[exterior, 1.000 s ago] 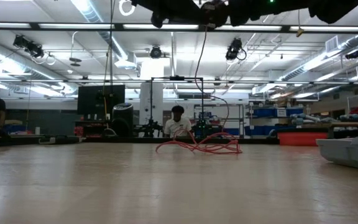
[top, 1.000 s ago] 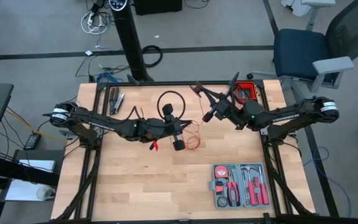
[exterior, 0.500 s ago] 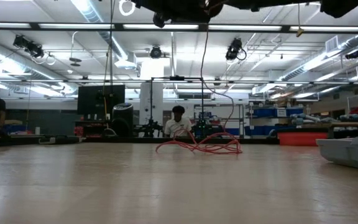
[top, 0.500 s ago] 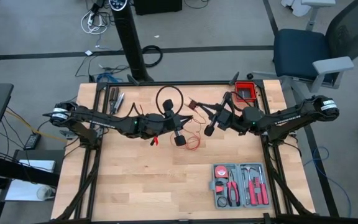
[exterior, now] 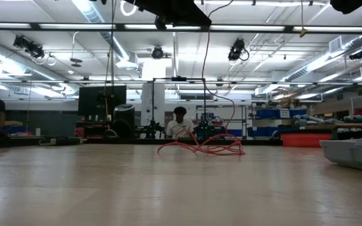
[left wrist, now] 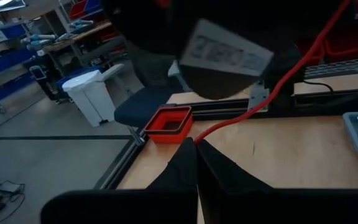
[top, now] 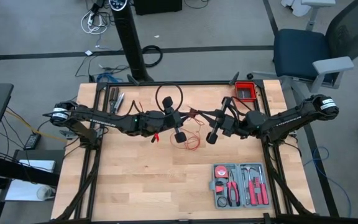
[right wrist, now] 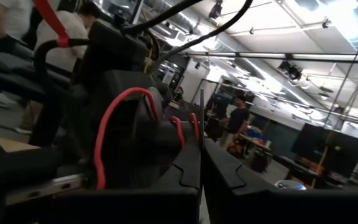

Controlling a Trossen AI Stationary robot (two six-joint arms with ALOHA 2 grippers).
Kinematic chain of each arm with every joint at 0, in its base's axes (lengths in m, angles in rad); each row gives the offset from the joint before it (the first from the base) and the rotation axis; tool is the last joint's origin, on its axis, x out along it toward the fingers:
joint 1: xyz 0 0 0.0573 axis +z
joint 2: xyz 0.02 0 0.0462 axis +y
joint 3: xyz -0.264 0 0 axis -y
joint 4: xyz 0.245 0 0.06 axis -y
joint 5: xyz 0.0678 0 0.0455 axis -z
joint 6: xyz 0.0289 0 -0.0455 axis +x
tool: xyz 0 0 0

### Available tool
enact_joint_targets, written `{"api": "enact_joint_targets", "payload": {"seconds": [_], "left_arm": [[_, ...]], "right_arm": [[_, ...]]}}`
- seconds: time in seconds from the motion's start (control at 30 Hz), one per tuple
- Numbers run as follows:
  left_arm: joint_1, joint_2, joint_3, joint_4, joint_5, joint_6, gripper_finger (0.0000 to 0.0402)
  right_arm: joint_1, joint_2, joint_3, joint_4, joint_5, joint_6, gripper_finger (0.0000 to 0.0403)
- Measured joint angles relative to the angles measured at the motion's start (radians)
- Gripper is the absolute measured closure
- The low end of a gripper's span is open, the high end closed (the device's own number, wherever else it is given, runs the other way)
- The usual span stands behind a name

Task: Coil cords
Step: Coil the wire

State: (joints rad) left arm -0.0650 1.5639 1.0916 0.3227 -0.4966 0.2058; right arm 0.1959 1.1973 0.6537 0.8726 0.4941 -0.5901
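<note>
Left jaws (top: 190, 114): clenched on the red cord (top: 192, 138); raised above the worktop (top: 135, 180)
Right jaws (top: 196, 112): clenched, tip to tip with the left jaws; cord pinched here too
Red cord: loose loops lying just below both jaws
Grey tool case (top: 240, 185): well apart, near the worktop edge

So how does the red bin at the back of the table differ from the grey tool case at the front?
The red bin is small, bright red and square, and sits at the table's far right corner. The grey tool case is wider, lies open at the near right edge, and holds red-handled tools in rows, while the bin's inside looks dark and what it holds cannot be told. Both rest flat on the wooden table, away from the red cord.
</note>
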Motion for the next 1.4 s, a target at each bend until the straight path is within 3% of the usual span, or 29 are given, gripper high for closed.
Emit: {"api": "enact_joint_targets", "payload": {"seconds": [0.23,0.5,0.77,1.0,1.1,1.27,1.4], "left_arm": [[0.0,0.0,0.0,-0.019,-0.044,0.007,0.0401],[0.0,0.0,0.0,-0.091,-0.223,0.078,0.0401],[-0.012,-0.038,0.0,-0.196,-0.364,0.131,0.0401],[-0.03,-0.106,0.0,-0.26,-0.37,0.127,0.0401],[-0.039,-0.121,0.0,-0.237,-0.317,0.121,0.0401],[-0.04,-0.121,0.0,-0.199,-0.252,0.104,0.0401],[-0.04,-0.121,0.0,-0.2,-0.262,0.104,0.0401]], "right_arm": [[0.0,0.0,0.0,0.002,-0.036,0.038,0.0403],[0.008,0.0,0.0,0.007,-0.071,0.074,0.0403],[0.054,-0.035,0.0,-0.141,0.058,0.031,0.0403],[0.049,-0.109,0.0,-0.358,0.144,-0.041,0.0403],[0.029,-0.128,0.0,-0.438,0.151,-0.043,0.0403],[-0.01,-0.129,0.0,-0.505,0.184,-0.034,0.0403],[-0.017,-0.126,0.0,-0.519,0.176,-0.035,0.0403]]}}
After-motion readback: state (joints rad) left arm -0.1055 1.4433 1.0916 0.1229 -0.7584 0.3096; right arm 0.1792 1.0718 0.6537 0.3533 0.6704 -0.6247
